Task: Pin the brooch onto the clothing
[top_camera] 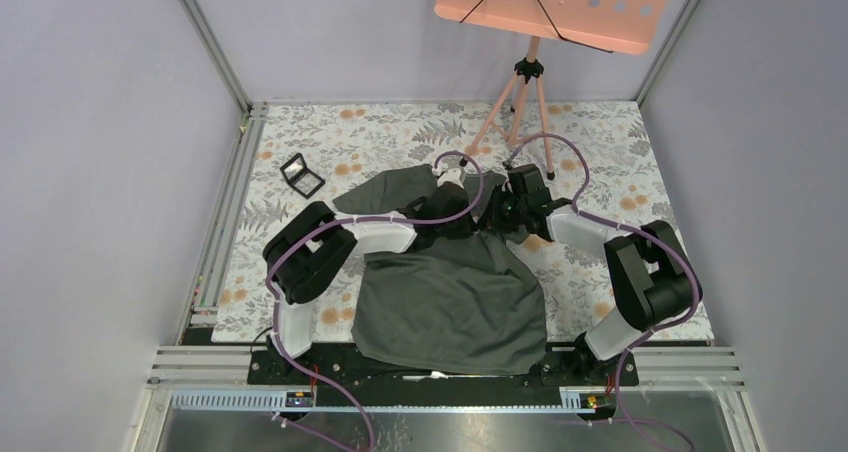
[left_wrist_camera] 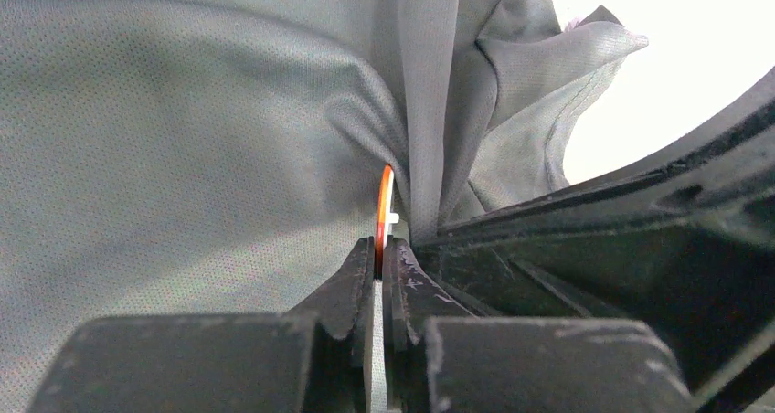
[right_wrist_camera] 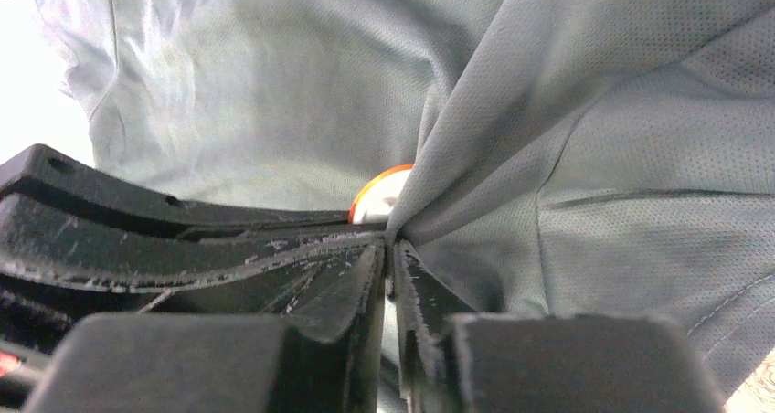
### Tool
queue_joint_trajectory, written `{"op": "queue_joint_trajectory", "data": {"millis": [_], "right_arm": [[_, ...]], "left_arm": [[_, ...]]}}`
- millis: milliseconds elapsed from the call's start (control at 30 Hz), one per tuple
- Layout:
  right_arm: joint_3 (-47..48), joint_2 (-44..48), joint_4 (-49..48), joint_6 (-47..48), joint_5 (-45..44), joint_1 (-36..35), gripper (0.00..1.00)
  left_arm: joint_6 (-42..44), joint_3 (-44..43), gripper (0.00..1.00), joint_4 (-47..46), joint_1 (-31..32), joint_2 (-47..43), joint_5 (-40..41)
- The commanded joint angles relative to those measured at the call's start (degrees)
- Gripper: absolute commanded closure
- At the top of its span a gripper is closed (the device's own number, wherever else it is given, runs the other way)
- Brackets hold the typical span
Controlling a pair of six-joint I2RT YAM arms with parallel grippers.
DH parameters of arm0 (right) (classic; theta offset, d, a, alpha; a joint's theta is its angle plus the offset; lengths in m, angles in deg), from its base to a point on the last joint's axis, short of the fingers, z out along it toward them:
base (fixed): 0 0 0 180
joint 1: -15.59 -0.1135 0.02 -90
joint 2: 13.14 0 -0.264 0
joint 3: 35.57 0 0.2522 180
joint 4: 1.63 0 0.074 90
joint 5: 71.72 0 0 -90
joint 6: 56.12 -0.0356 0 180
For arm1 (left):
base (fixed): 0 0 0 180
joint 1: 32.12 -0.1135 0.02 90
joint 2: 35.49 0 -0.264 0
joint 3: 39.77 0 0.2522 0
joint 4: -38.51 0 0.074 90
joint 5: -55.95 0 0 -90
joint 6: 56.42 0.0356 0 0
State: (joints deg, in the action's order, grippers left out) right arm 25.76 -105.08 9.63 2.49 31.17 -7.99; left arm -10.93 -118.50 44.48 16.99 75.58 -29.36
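Near the clothing (top_camera: 450, 302) sits a small black case (top_camera: 302, 176).

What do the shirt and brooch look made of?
The shirt looks like thin matte grey knit, probably synthetic: tiny pinholes dot the weave. The brooch shows a glossy orange edge, perhaps enamel or plastic; too little shows to be sure.
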Motion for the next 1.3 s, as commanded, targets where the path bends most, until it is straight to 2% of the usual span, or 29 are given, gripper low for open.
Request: {"op": "queue_joint_trajectory", "data": {"millis": [0,167,267,500,767,1133,1267], "right_arm": [[-0.98,5.51,0.35,3.00,0.91,0.28,0.80],[-0.95,11.38,5.20,6.34,-0.50,0.23,0.68],[-1.10,13.74,7.58,7.82,-2.29,0.22,0.64],[-5.44,16.61,5.41,10.37,-4.32,0.13,0.49],[-9.08,15.16,-0.90,11.64,-4.50,0.18,0.48],[-8.64,11.81,-4.61,12.17,-1.87,0.12,0.48],[-6.96,9.46,-4.62,12.58,-1.57,0.11,0.53]], "left_arm": [[-1.03,0.22,1.00,-4.86,-0.47,-3.39,-0.63],[-0.95,0.59,1.00,-5.12,-0.65,-3.44,-1.20],[-0.65,1.31,1.00,-5.51,-0.92,-4.10,-1.46],[-0.40,2.62,1.00,-6.40,-1.35,-4.83,-2.24],[-0.32,2.07,1.00,-6.40,-1.55,-4.33,-2.74],[-0.16,1.84,1.00,-6.18,-1.68,-4.29,-3.06],[-0.05,1.70,1.00,-6.27,-1.64,-4.46,-3.26]]}}
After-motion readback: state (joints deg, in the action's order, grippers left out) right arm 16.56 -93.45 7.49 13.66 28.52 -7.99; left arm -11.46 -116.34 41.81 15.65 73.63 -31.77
